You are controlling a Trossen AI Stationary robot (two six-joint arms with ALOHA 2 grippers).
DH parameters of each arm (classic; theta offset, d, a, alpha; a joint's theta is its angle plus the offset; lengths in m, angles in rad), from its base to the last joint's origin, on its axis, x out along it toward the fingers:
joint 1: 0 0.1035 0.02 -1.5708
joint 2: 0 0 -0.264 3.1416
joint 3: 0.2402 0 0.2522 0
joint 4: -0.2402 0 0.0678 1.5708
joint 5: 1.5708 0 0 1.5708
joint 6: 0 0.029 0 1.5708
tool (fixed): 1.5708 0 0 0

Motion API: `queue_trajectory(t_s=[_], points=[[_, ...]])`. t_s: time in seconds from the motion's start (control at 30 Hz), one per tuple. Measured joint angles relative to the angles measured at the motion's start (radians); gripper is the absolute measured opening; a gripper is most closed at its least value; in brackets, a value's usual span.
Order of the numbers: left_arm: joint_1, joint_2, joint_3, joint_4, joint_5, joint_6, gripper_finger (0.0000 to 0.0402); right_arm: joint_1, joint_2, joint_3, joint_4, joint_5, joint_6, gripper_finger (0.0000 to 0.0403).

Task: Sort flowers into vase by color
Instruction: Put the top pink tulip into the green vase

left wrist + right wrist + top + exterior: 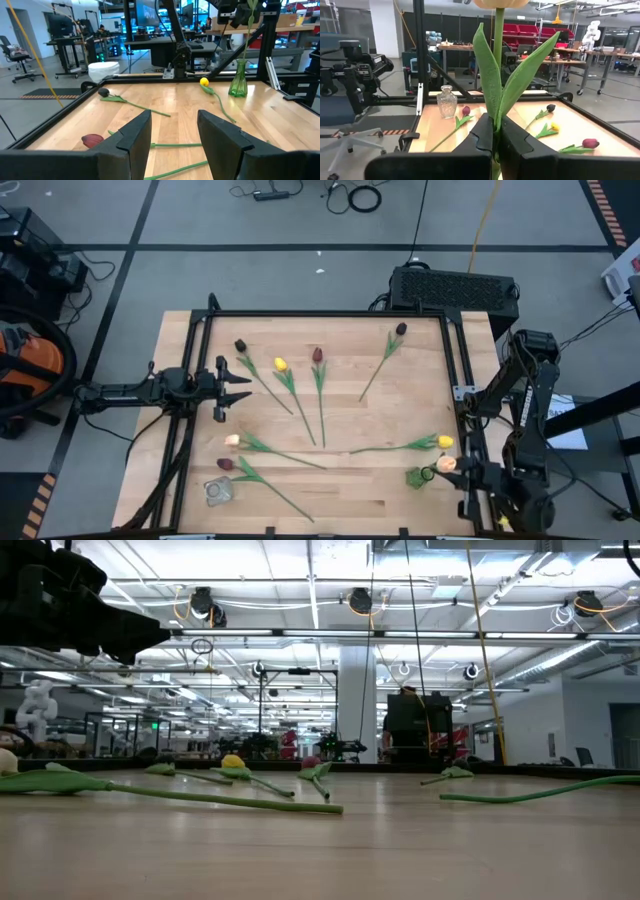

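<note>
Peach tulip (495,60) stands upright, head up, stem pinched in shut right gripper (496,137) just above green vase (419,477). 7 tulips lie flat nearby. Left gripper (233,388) half-open, empty.

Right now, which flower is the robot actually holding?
Look at the wooden table's right edge, beside the green glass vase. There the right gripper is shut on a pale peach tulip, the only flower held upright; all others lie flat.
</note>
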Motion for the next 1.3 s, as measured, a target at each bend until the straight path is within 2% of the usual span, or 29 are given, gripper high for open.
queue_trajectory(t_s=[0.3, 0.43, 0.63, 0.93, 1.3], points=[[0.000, 0.000, 0.000, 0.000, 0.000, 0.000, 0.0168, 0.000, 0.000, 0.000, -0.330, 0.000, 0.386, 0.0000], [0.000, 0.000, 0.000, 0.000, 0.000, 0.000, 0.0168, 0.000, 0.000, 0.000, -0.399, -0.010, 0.474, 0.0000], [0.000, 0.000, 0.000, 0.000, 0.000, 0.000, 0.0168, 0.000, 0.000, 0.000, -0.471, -0.101, 0.575, 0.0000], [0.000, 0.000, 0.000, 0.000, 0.000, 0.000, 0.0168, 0.000, 0.000, 0.000, -0.485, -0.106, 0.581, 0.0006], [0.000, 0.000, 0.000, 0.000, 0.000, 0.000, 0.0168, 0.000, 0.000, 0.000, -0.488, -0.104, 0.630, 0.0070]])
